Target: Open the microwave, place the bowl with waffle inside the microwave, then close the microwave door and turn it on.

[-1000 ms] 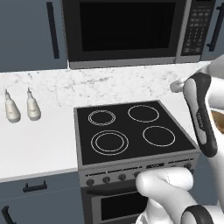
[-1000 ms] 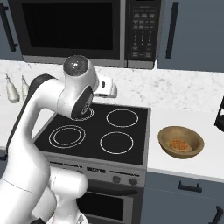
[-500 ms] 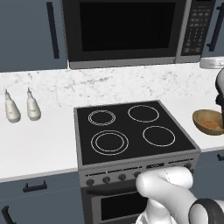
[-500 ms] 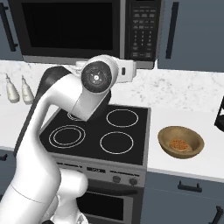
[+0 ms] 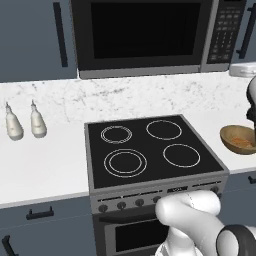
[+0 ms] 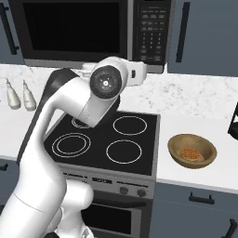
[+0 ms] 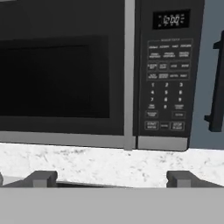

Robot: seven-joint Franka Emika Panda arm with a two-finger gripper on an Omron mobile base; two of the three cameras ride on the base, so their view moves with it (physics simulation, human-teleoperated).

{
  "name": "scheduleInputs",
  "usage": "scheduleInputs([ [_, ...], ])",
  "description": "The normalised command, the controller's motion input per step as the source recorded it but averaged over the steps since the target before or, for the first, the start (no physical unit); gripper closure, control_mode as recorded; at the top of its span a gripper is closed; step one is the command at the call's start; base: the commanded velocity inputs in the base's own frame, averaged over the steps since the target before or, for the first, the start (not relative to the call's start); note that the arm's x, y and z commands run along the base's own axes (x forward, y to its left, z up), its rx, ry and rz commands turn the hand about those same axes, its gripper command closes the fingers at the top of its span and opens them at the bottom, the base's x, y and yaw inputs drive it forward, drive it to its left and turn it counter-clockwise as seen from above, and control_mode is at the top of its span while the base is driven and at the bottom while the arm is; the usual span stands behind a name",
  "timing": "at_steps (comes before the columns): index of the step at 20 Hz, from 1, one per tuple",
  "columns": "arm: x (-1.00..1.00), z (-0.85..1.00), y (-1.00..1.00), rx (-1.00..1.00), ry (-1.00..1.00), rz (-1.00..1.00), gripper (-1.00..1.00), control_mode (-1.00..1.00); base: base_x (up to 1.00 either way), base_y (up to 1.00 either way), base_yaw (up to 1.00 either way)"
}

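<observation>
The microwave (image 5: 145, 35) hangs above the stove with its black glass microwave door (image 7: 61, 74) shut. Its dark button panel (image 7: 168, 74) is on the right side. The brown bowl (image 6: 192, 151) rests on the white counter to the right of the stove, and the orange-brown waffle (image 6: 189, 153) lies inside it. The bowl (image 5: 240, 139) also appears at the right edge of the left base view. My gripper (image 7: 111, 179) is raised in front of the microwave's lower edge, facing the seam between door and panel. Its fingers (image 7: 41, 178) are spread wide open with nothing between them.
A black stove (image 5: 150, 150) with four burner rings is set into the counter below the microwave. Two white bottles (image 5: 14, 125) stand on the counter to the left. A dark cabinet handle (image 7: 216, 87) runs right of the microwave. A dark object (image 6: 234, 121) sits at the far right.
The arm has swung up and to the right, from over the stove to the microwave's front. The bowl is now uncovered in the left base view. The gripper stayed open.
</observation>
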Motion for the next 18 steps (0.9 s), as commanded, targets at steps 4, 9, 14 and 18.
scheduleInputs([
  [4, 0.68, 0.04, 0.13, -0.1, -0.07, 0.01, -1.0, -1.0, 0.0, 0.0, 0.0],
  [9, 0.88, 0.2, 0.05, -0.1, -0.04, 0.0, -1.0, -1.0, 0.0, 0.0, 0.0],
  [14, 0.98, 0.22, 0.0, 0.0, 0.0, 0.0, -1.0, -1.0, 0.0, 0.0, 0.0],
  [18, 0.94, 0.21, -0.03, 0.0, 0.0, 0.0, -1.0, -1.0, 0.0, 0.0, 0.0],
])
